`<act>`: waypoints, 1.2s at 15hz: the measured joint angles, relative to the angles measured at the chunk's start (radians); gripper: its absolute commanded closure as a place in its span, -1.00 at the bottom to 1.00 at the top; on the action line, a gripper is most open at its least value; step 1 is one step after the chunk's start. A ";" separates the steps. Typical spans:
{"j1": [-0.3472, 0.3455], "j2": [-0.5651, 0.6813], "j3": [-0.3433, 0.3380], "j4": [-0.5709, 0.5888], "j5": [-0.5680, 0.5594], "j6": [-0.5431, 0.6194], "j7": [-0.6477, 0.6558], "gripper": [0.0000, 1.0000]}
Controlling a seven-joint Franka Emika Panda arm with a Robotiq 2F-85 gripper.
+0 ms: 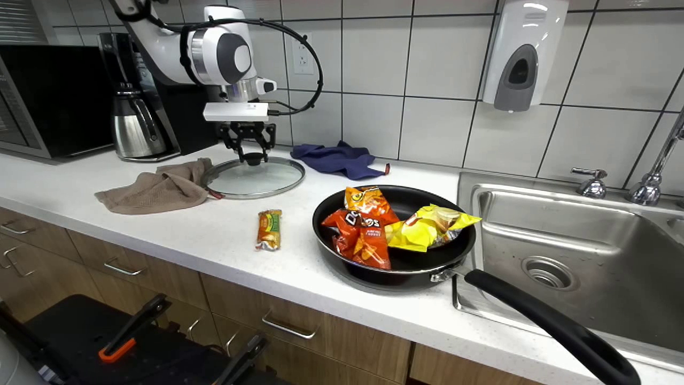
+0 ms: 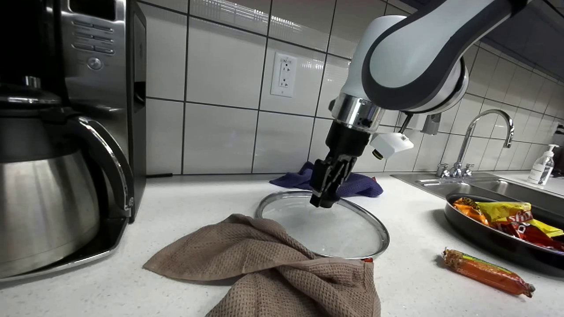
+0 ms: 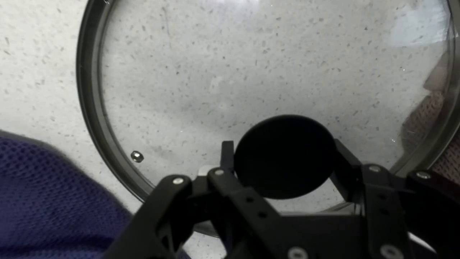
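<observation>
1. The pot (image 1: 133,128) stands at 10 o'clock from the lid (image 1: 256,181) in an exterior view (12 at the top), well apart from it.
2. The brown towel (image 1: 160,187) lies bunched at 9 o'clock, its edge meeting the lid's rim. In the wrist view its weave seems to show through the lid near 4 o'clock — a spot that could drag.
3. The lid lies flat on the counter (image 1: 299,235), as far as the views show. The fingers (image 3: 227,156) pinch its knob (image 3: 285,158), one against each side, at about 9 and 3 o'clock in the wrist view. I judge the grip made, or all but; no lift shows.
4. The bar (image 1: 269,230) lies near 6 o'clock, outside the pan (image 1: 411,198), apart from the lid and set back from the counter's front edge.
5. The blue towel (image 1: 339,159) sits between 2 and 3 o'clock, just beside the lid; a strip of counter parts them in the wrist view. The wall (image 1: 368,117) behind it limits room toward 12 o'clock.
6. The pan is at 4 o'clock, near the lid but apart, with counter showing between. It is uncovered, with orange-red bags (image 1: 368,235) and a yellow bag (image 1: 427,230) inside, the yellow tip seeming to poke over the rim at the pan's 3 o'clock. Its handle (image 1: 550,316) points to 4 o'clock — out across the edge of the sink (image 1: 609,299), easy to bump.
7. The sink lies past the pan, between 3 and 4 o'clock; the counter ends at its rim.
</observation>
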 measured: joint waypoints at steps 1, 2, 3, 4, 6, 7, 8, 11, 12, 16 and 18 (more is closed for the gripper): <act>0.000 0.000 0.000 0.000 0.000 0.000 0.000 0.21; 0.000 -0.001 0.000 0.000 0.000 0.000 0.000 0.21; 0.000 -0.002 0.000 0.000 0.000 0.000 0.000 0.21; 0.000 -0.004 -0.001 0.000 0.000 0.000 0.000 0.21; -0.003 -0.017 -0.001 0.000 0.000 0.000 0.000 0.21; -0.005 -0.027 -0.001 0.000 0.000 0.000 0.000 0.21; -0.008 -0.039 -0.001 0.000 0.001 -0.001 0.000 0.21; -0.020 -0.079 -0.005 0.000 0.001 -0.016 0.000 0.21; -0.023 -0.093 -0.008 0.000 0.001 -0.025 0.000 0.21; -0.041 -0.139 -0.027 -0.001 0.001 -0.082 0.000 0.21; -0.052 -0.161 -0.042 -0.001 0.001 -0.118 0.000 0.21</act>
